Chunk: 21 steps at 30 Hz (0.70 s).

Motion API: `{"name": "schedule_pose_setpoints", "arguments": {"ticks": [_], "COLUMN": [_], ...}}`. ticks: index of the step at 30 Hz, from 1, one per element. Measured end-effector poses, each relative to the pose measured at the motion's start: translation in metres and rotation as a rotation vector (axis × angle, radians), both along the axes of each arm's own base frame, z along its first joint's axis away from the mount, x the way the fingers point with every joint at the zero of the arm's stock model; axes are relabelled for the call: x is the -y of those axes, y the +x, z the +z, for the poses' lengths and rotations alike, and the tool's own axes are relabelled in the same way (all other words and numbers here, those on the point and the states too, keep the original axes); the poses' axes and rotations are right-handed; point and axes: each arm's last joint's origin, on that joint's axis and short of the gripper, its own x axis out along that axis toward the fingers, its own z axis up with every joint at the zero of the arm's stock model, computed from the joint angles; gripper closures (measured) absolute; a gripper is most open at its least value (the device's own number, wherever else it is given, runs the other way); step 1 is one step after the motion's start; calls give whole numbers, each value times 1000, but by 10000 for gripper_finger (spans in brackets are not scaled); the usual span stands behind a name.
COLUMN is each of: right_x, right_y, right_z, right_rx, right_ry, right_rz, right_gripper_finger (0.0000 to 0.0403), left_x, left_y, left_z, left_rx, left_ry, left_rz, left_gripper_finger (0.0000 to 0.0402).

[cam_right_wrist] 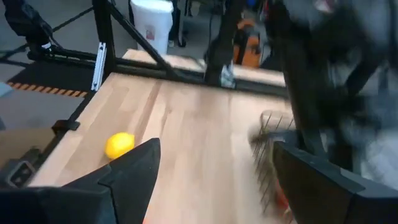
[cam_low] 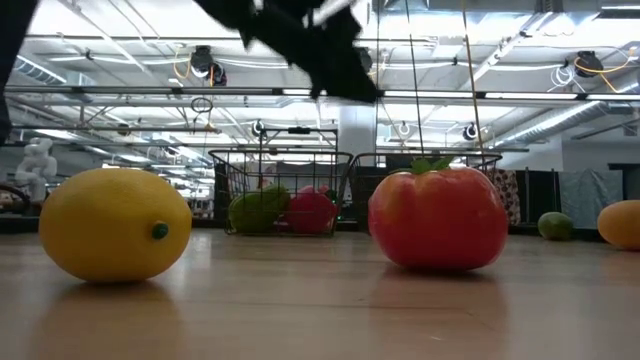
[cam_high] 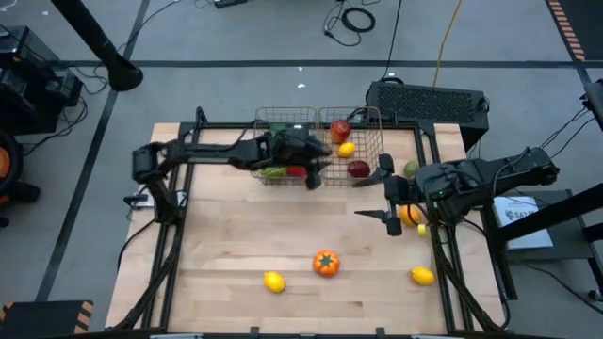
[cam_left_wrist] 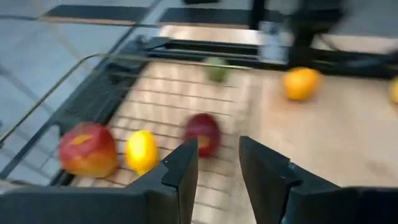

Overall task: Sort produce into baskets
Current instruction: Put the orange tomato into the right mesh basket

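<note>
Two wire baskets stand side by side at the table's far middle. The left basket point(cam_high: 281, 141) holds a green pepper point(cam_high: 273, 172) and a red piece point(cam_high: 296, 171). The right basket point(cam_high: 363, 141) holds a red apple point(cam_high: 339, 130), a lemon point(cam_high: 346, 149) and a dark red apple point(cam_high: 358, 169). My left gripper point(cam_high: 316, 176) hangs over the baskets' near rims, open and empty; in its wrist view point(cam_left_wrist: 217, 168) nothing lies between the fingers. My right gripper point(cam_high: 384, 196) is wide open and empty to the right of the baskets, next to an orange point(cam_high: 412, 214).
Loose on the table lie a lemon point(cam_high: 273, 281), a red-orange tomato-like fruit with a green top point(cam_high: 326, 263), a second lemon point(cam_high: 422, 275) and a green lime point(cam_high: 411, 169). A black box point(cam_high: 429, 102) sits beyond the far right corner. Bare wood lies at the middle and left.
</note>
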Motion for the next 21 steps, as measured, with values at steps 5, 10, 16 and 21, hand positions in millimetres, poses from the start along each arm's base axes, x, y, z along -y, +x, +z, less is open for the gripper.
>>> {"name": "schedule_pose_setpoints", "arguments": {"ticks": [5, 10, 16, 21], "right_x": [-1, -5, -14, -49], "right_y": [4, 14, 36, 57], "right_z": [-36, -63, -78, -120], "right_rx": [-98, -72, -70, -230], "right_ry": [35, 110, 172, 195], "right_rz": [-23, -41, -51, -16], "right_gripper_finger": [102, 102, 102, 102], "left_x": [52, 102, 150, 180], "left_y": [-39, -80, -110, -122], "left_z": [32, 41, 27, 4], "left_rx": [-173, -375, -507, -563], "left_ry": [47, 67, 78, 86], "left_rz": [-57, -73, -126, -200], "left_gripper_finger": [277, 277, 277, 277]}}
